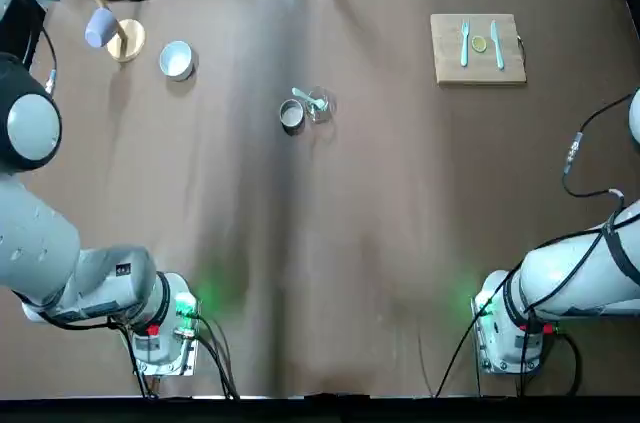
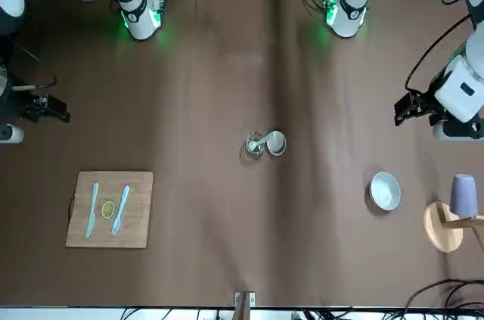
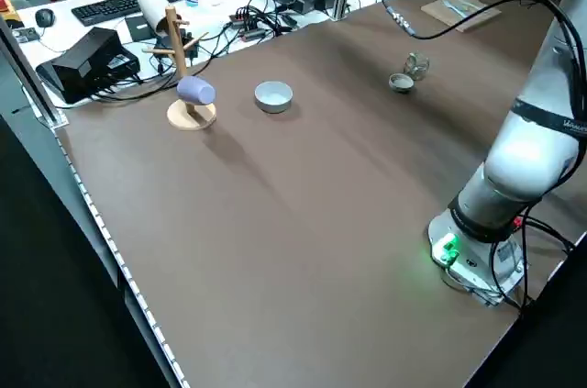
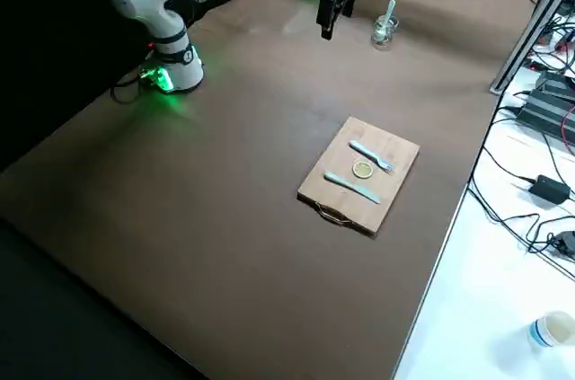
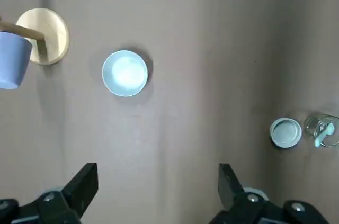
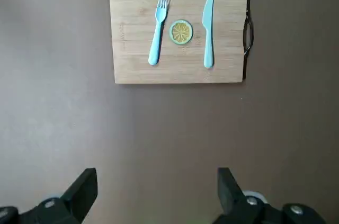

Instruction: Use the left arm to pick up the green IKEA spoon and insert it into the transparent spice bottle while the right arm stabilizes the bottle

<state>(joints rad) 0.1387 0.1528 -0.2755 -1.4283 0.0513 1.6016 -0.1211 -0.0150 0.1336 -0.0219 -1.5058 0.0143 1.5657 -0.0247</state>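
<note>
Pale whitish-green plastic spoon (image 1: 306, 98) already stands tilted inside the small clear glass spice bottle (image 1: 319, 108) mid-surface, beside a grey-rimmed metal cup (image 1: 291, 116). Left gripper (image 5: 158, 184) and right gripper (image 6: 157, 184) hang wide open, empty, well apart from it; the task looks done.

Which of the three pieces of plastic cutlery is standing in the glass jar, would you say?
The green IKEA spoon, propped in the transparent spice bottle; the fork and knife lie on the board.
</note>
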